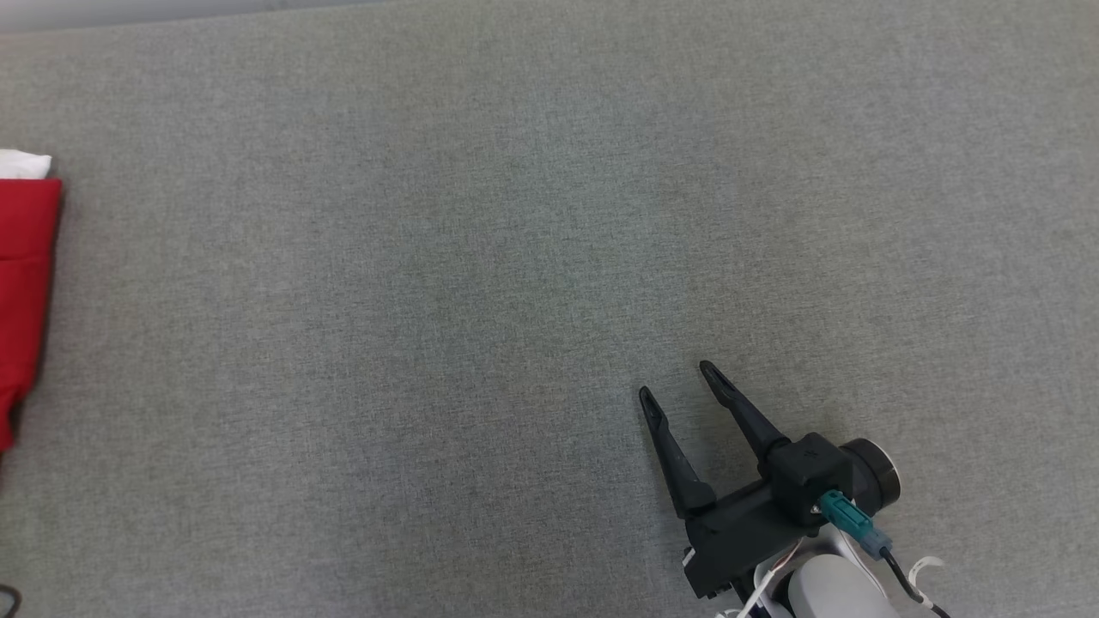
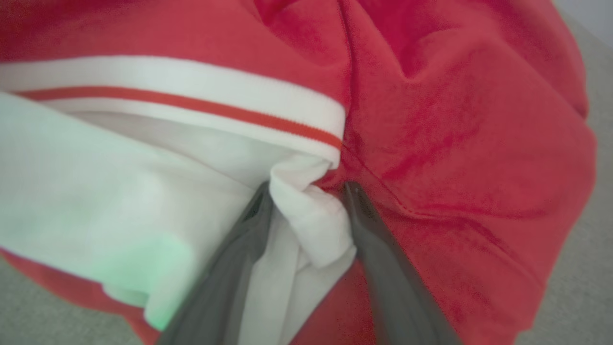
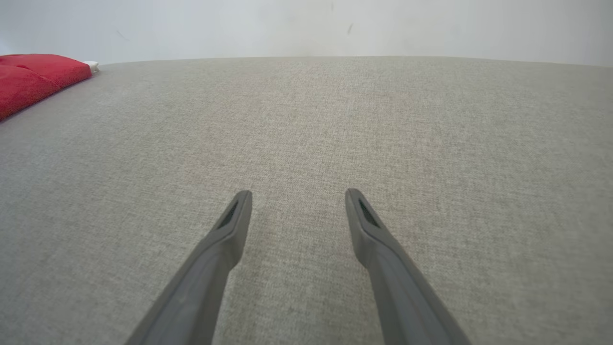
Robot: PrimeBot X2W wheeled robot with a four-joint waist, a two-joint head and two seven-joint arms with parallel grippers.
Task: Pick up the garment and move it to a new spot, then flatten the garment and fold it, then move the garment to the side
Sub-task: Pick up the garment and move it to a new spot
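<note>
Garment (image 1: 26, 283), red with white, lying at the far left edge of the grey cloth-covered surface (image 1: 515, 215).
Left gripper (image 2: 307, 187) is down on it. Its fingers stand wide apart with a bunched fold of white cloth between them, touching both, just beside a white band with a red stripe (image 2: 191, 100); whether they pinch it I cannot tell. Right gripper (image 1: 675, 380) sits over bare surface at the near right, well apart from the garment, fingers spread wide and empty.
</note>
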